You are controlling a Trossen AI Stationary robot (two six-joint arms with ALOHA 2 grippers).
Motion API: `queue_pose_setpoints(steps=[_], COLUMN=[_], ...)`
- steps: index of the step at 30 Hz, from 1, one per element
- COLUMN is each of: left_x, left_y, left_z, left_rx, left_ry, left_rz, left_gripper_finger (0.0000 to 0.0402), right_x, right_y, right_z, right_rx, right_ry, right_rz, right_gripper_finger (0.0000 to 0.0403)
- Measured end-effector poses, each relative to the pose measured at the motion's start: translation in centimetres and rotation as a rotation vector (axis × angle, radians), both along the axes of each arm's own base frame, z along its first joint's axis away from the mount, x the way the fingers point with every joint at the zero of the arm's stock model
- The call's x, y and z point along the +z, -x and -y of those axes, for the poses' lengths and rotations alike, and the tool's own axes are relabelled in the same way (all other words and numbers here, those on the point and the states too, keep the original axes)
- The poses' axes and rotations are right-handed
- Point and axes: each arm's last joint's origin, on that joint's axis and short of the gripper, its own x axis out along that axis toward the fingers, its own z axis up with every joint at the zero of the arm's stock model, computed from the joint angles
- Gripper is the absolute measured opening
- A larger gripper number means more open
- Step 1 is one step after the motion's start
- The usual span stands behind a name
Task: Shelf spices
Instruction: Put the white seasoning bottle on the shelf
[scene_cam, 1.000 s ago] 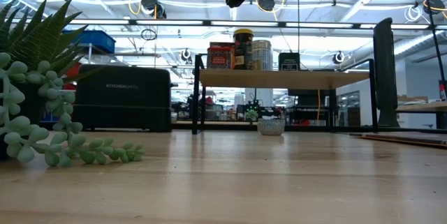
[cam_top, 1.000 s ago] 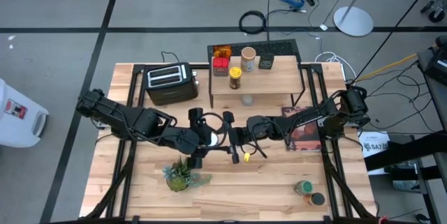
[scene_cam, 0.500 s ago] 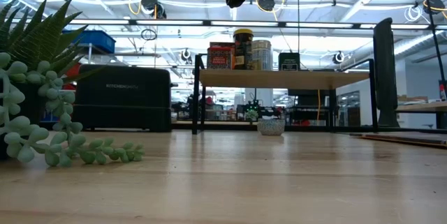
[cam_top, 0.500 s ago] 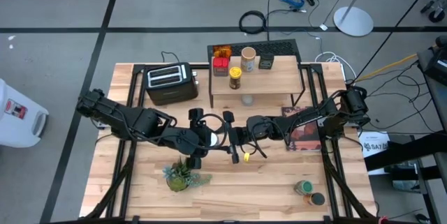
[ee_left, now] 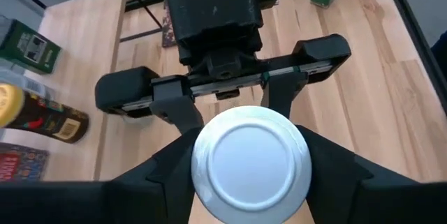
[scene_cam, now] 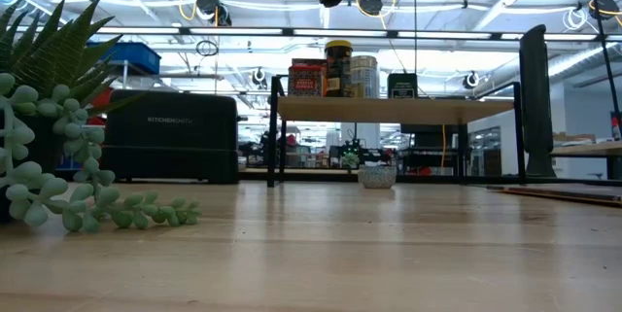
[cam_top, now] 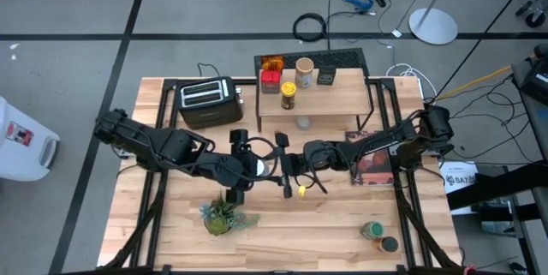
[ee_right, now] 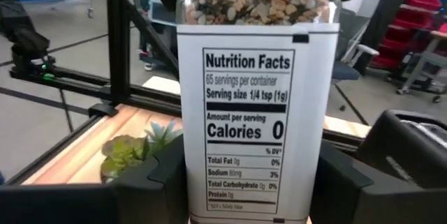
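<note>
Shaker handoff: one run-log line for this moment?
phase: handoff mid-table | left gripper: on shaker | right gripper: on shaker | shelf: five spices

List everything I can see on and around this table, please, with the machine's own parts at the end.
Shelf: one, light wood on black wire, at the table's back.
Spice containers on shelf: five, amber, red, tan-lidded, yellow-lidded, dark green.
Small jar: one, pale, beneath the shelf's front edge.
Toaster: one, black, left of the shelf.
Potted plant: one, green, front left.
Bottles: two, one green, one orange with dark cap, front right.
Dark mat: one, right side.
Shaker: one, white label, held mid-table between both pincers.
Left pincer: gripping the shaker's cap end.
Right pincer: gripping the shaker's body.
</note>
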Motion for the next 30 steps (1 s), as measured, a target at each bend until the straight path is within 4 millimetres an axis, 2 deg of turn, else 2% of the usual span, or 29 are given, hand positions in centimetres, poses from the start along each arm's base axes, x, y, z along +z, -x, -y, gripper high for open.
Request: queue_pose_setpoints(steps=[8,14,30], left_x=[1.0,1.6,3.0], left_y=[-0.1,-0.5,-1.7], left_z=[-1.3,-2.4,-5.8], left_rx=[0.037,0.038,0.041], left_ry=[-0.042,-0.066,-0.101], left_rz=[0.025,0.045,0.138], left_gripper_finger=[0.0212,0.0212,0.0212], right_x=[2.3,3.6,3.8], right_y=[2.1,3.7,6.1], right_z=[0.9,1.4,1.4], right_rx=[-0.126,-0.188,-0.258], right_ry=[0.052,0.055,0.004], right_rz=[-0.077,-0.132,-0.302], right_gripper_finger=[0.0224,0.0227,0.0229])
